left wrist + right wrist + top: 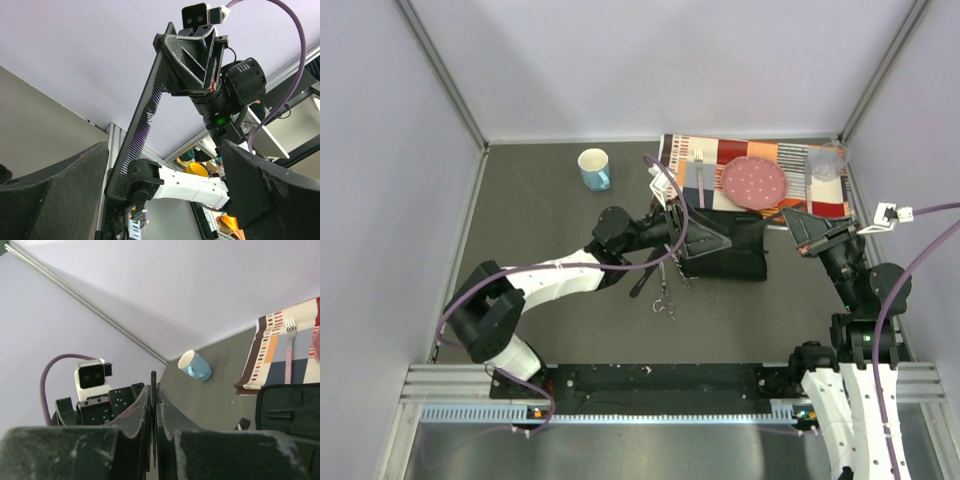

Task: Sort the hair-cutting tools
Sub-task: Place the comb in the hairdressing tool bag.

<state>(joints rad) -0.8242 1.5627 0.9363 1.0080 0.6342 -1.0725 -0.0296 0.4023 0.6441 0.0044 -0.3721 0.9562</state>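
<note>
Black flat comb [142, 115], gripped by one end in the clamped-tight right pincer [153, 390] up near the right edge of the dark grey bench [550, 250], sticks out lengthwise beyond it, while the left pincer [162, 150] gapes wide at the zip case [735, 255] mid-bench, scissors [663, 303] and handled comb [642, 282] lying just nearside.

A: Where does the top view sit?
B: High behind the arm bases, looking down on the whole table [550, 310].
A: And the wrists?
B: Low, close and tilted upward, facing each other. The left's shows the right gripper [170, 45] at upper centre, and the right's shows the left wrist camera [92, 376] at left. Both catch the black comb [142, 115]. The blue mug [594, 168] appears in the top and right-wrist views.
</note>
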